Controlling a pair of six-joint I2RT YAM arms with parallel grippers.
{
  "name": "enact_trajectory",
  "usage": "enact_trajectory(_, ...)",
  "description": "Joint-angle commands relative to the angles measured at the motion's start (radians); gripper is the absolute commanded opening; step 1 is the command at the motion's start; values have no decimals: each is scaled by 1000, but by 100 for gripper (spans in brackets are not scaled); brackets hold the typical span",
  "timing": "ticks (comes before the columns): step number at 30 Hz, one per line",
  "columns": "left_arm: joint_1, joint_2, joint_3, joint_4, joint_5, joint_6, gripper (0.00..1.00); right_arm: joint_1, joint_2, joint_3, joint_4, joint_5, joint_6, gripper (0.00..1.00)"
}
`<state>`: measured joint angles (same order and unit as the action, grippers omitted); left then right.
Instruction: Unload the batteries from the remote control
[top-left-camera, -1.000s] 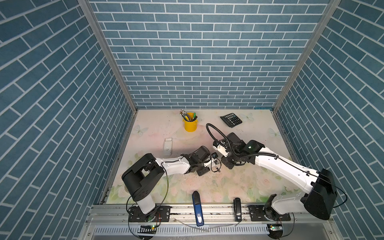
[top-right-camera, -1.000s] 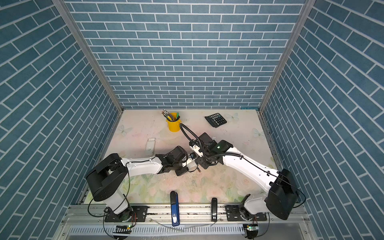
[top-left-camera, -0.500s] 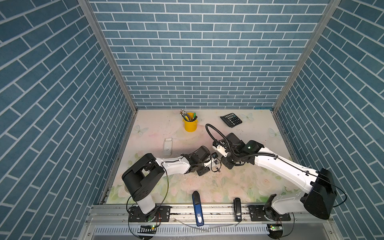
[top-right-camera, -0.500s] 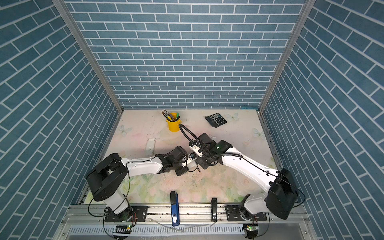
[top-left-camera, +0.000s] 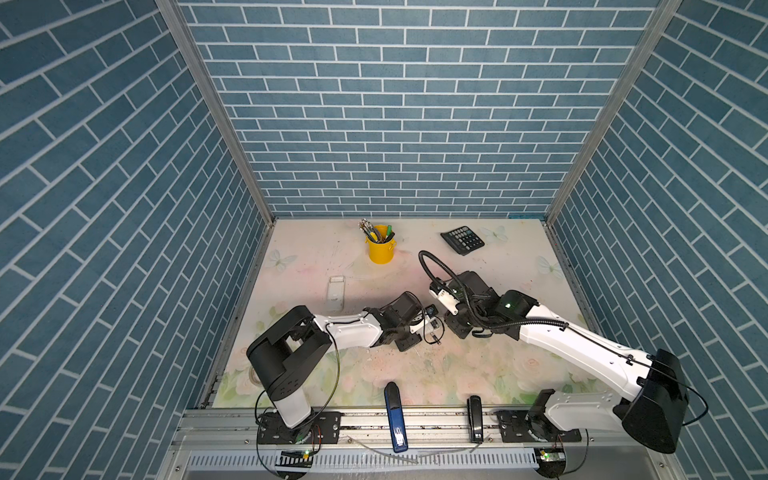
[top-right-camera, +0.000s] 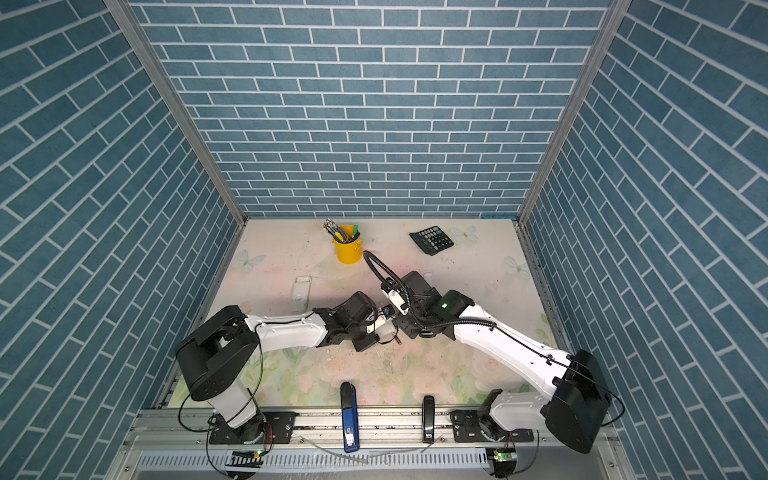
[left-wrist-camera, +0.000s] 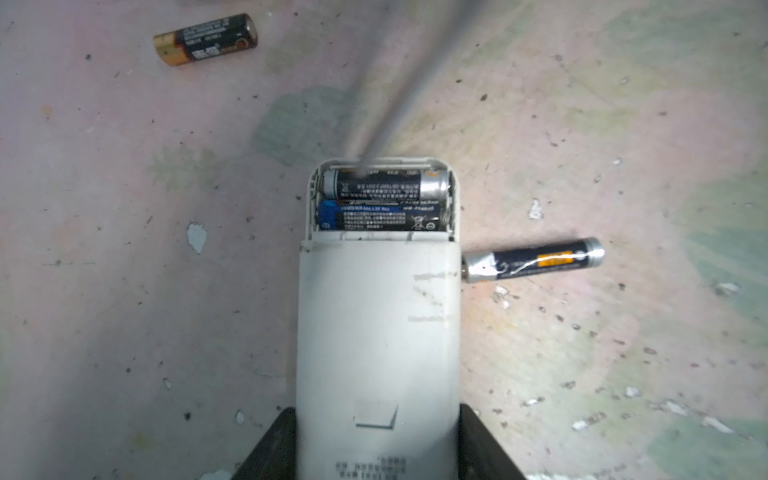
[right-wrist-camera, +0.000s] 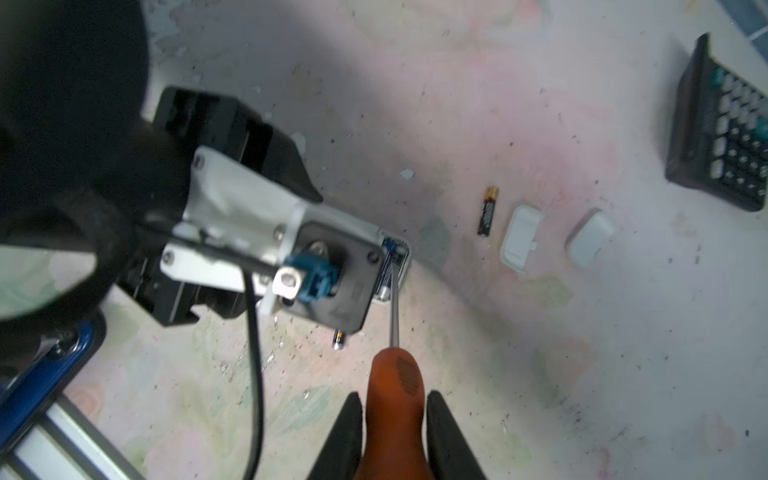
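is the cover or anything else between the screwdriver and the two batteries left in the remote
Nothing visible does. The remote is open, the black battery and blue battery lie bare, and the screwdriver tip sits at the black one.

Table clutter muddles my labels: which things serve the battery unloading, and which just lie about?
Job: remote control, seated black battery, seated blue battery, gold-ended loose battery, silver-ended loose battery, screwdriver.
Lying about: yellow pen cup, calculator, blue stapler, black stapler.
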<state>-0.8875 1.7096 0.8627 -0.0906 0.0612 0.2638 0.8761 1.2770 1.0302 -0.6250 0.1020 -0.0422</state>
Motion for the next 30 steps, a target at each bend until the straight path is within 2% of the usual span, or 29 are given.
enact_trajectory(1,-16,44,-6,-80,20,22,21,0,-21,-17,84,37,-18,0)
enact_trajectory(6,-18,50,-2,-86,5,22,20,-1,-12,-1,56,35,-23,0)
enact_trajectory(16,-18,52,-2,-87,-30,20,20,3,-45,30,-170,28,28,0)
enact_trajectory(30,-18,60,1,-87,-30,20,19,25,-33,20,-190,15,33,0)
